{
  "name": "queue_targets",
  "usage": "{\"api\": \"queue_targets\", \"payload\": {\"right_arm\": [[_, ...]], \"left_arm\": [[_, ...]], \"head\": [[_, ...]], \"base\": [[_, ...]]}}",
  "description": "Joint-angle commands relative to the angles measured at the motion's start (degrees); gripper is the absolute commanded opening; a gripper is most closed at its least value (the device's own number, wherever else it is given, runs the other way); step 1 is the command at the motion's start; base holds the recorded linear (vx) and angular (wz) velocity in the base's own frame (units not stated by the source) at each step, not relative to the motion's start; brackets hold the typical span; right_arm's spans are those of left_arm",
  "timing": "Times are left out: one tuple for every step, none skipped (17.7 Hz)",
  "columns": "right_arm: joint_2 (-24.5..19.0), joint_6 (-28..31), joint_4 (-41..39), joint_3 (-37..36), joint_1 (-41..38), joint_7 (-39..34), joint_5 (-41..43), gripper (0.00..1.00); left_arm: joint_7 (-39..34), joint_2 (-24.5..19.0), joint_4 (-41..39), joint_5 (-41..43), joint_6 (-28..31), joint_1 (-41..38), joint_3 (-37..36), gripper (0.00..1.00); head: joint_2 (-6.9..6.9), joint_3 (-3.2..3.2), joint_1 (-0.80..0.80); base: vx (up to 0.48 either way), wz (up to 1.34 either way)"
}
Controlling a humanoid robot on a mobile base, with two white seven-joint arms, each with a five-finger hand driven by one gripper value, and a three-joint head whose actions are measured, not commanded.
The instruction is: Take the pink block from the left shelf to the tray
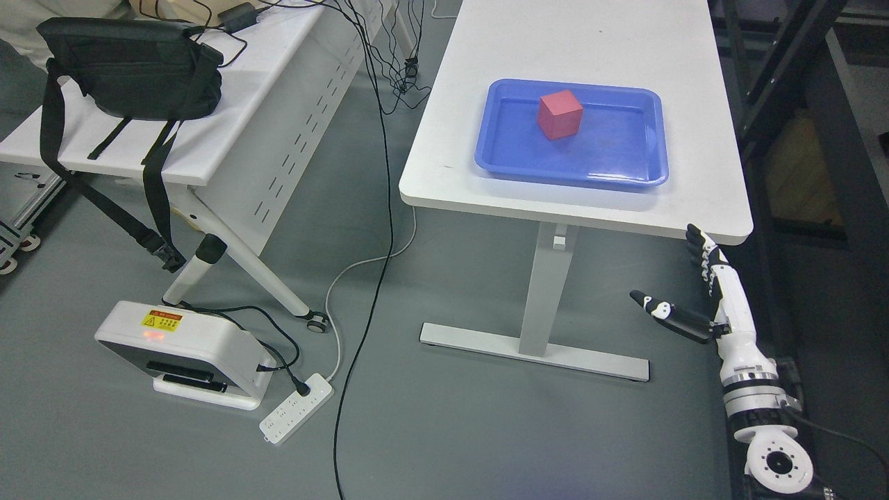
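Two counters in my view, listed largest first. Far-right counter: white, carries the tray. Left counter: white, carries a black bag with straps hanging over its near edge. Blue tray: sits near the front edge of the right counter. White box unit: on the floor at near left, cabled to a power strip. Right hand: low at the near right, below the counter's corner, fingers extended and thumb splayed, holding nothing. Pink block: resting inside the tray, toward its far side, apart from the hand. Left arm: not visible to me. My judgement: placement looks done; nothing obvious is left but parking the arm.
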State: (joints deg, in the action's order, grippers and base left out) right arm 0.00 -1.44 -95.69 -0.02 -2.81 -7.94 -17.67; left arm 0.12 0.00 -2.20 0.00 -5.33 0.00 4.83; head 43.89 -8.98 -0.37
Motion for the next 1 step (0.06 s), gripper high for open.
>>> {"api": "queue_targets", "payload": {"right_arm": [[1.0, 0.0, 0.0, -1.5, 0.0, 0.0, 0.0, 1.0]], "left_arm": [[0.0, -1.0, 0.0, 0.1, 0.0, 0.6, 0.0, 1.0]], "head": [[0.0, 0.0, 0.0]], "base": [[-0.036, 0.0]]}}
